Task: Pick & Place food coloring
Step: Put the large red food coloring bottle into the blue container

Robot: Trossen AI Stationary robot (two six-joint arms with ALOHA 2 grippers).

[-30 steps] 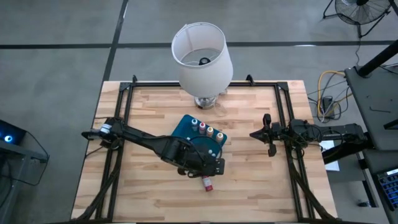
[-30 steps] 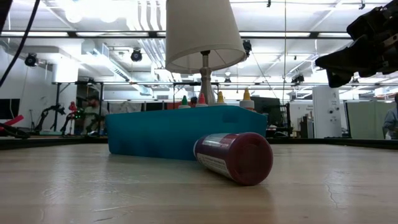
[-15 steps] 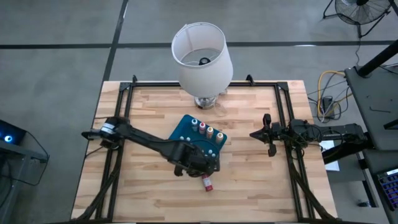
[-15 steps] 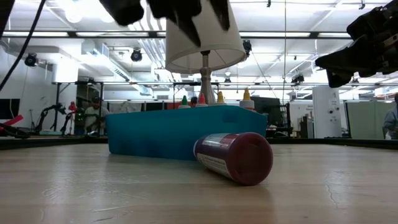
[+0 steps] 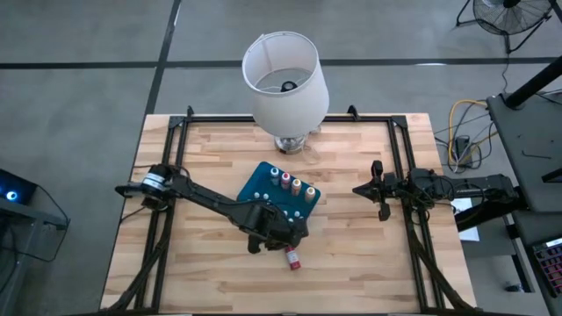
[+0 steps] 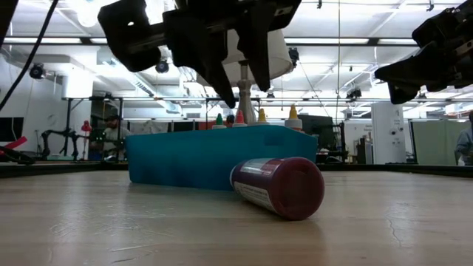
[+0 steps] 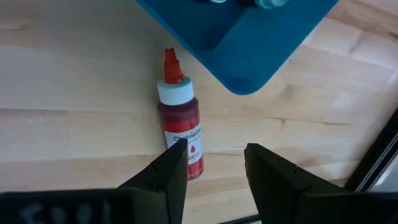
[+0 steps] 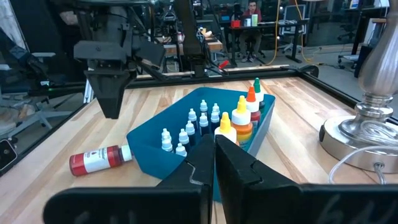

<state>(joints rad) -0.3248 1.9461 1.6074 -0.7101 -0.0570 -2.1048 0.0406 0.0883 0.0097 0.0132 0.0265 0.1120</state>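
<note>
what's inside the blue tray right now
Inside the blue tray: upright squeeze bottles along one side, and small white-capped bottles. The tray floor is mostly hidden.

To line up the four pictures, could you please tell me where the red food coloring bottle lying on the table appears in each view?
High view: red food coloring bottle lies below the blue tray, by the left gripper.
Low view: centre foreground, base toward the camera.
Left wrist view: beside the open fingers.
Right wrist view: left of the tray.
Shared landmark: the blue tray.
</note>
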